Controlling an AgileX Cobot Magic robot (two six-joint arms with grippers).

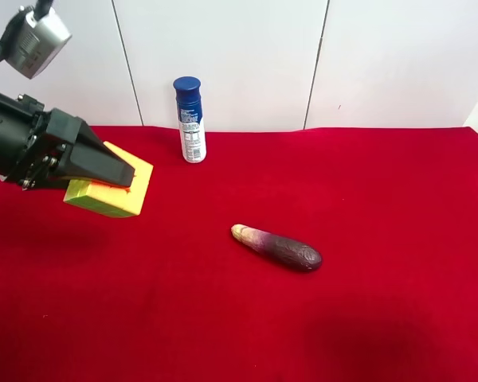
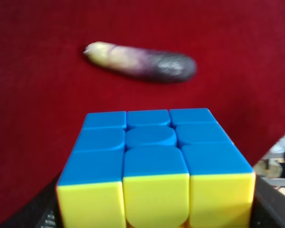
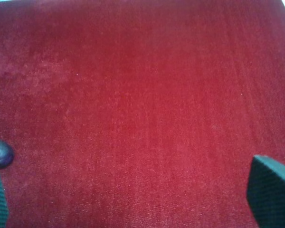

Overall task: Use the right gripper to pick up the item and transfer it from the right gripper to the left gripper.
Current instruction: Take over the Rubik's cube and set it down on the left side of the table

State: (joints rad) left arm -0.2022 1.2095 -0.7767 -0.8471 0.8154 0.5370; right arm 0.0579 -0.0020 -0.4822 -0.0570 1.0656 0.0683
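- Since the left gripper grips the cube above the red cloth, we hold it tight.
- The right gripper is spread and holds nothing (only its fingertips show), so we keep it clear.

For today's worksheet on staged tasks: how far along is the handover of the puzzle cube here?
It looks essentially done. The puzzle cube sits in the left gripper, lifted off the red cloth. The right gripper is open over bare cloth, holding nothing. The eggplant-like object and spray can play no part. No step appears left.

Can stands behind eggplant; cube held off cloth.
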